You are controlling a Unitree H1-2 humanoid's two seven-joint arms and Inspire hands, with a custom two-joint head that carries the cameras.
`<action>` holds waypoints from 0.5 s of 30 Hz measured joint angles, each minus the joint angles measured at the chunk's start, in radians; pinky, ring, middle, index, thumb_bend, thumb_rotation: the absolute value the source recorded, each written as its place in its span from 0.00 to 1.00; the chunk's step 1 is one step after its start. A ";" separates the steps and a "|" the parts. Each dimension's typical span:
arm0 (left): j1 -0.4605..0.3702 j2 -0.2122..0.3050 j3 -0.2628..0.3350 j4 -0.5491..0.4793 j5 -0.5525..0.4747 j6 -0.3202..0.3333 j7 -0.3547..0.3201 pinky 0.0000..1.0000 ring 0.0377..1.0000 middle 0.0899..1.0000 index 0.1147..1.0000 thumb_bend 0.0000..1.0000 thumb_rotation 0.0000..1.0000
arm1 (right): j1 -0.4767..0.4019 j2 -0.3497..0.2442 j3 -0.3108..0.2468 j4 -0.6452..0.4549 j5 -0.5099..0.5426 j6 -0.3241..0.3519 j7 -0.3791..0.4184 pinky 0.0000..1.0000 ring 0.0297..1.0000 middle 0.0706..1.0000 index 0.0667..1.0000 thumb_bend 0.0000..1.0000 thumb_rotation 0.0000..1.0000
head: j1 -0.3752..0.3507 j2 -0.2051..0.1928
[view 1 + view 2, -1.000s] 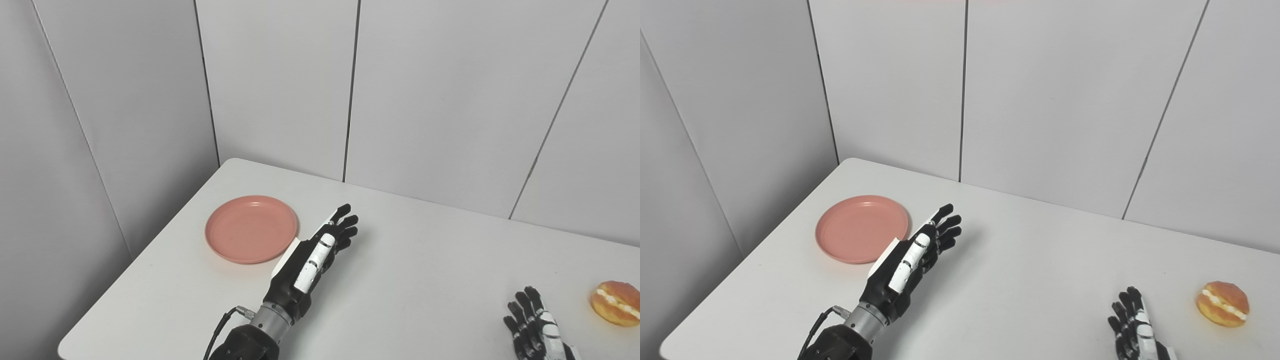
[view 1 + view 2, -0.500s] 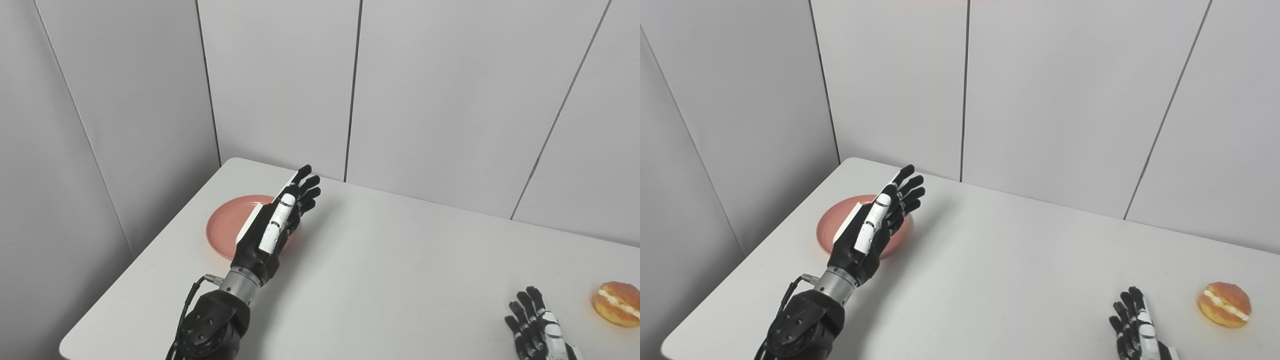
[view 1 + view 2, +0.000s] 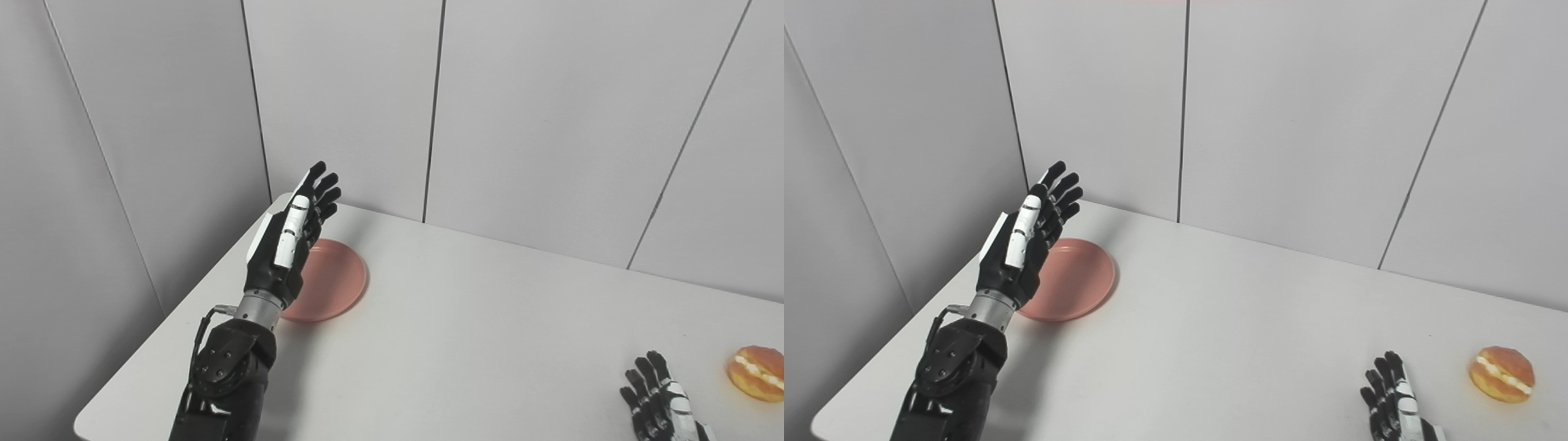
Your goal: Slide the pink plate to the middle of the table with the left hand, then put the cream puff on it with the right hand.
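The pink plate (image 3: 334, 282) lies flat near the table's far left corner. My left hand (image 3: 291, 236) is raised above the plate's left part, open, fingers stretched up and away, holding nothing; it hides the plate's left rim. The cream puff (image 3: 756, 372), golden with a white cream band, sits at the table's right edge. My right hand (image 3: 658, 404) rests low at the bottom right, open with fingers spread, a short way left of the cream puff and not touching it.
The white table (image 3: 478, 343) is boxed in by grey wall panels (image 3: 520, 110) at the back and left. The table's left edge runs close beside the plate.
My left hand has swung left and upward, from the plate's right side across it to above its left part. The plate, the cream puff and my right hand have stayed put.
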 measured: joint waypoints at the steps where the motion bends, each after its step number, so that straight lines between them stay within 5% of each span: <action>1: -0.004 0.010 0.008 0.013 -0.002 0.000 0.003 0.95 0.95 0.95 0.95 0.42 1.00 | 0.000 -0.001 0.000 0.000 0.001 0.000 0.000 1.00 1.00 1.00 1.00 0.15 1.00 | 0.003 -0.002; 15: -0.083 0.074 0.107 0.172 -0.047 -0.007 0.043 0.95 0.94 0.95 0.94 0.43 1.00 | 0.000 -0.004 0.002 0.000 0.011 0.000 0.002 1.00 1.00 1.00 1.00 0.15 1.00 | 0.011 0.000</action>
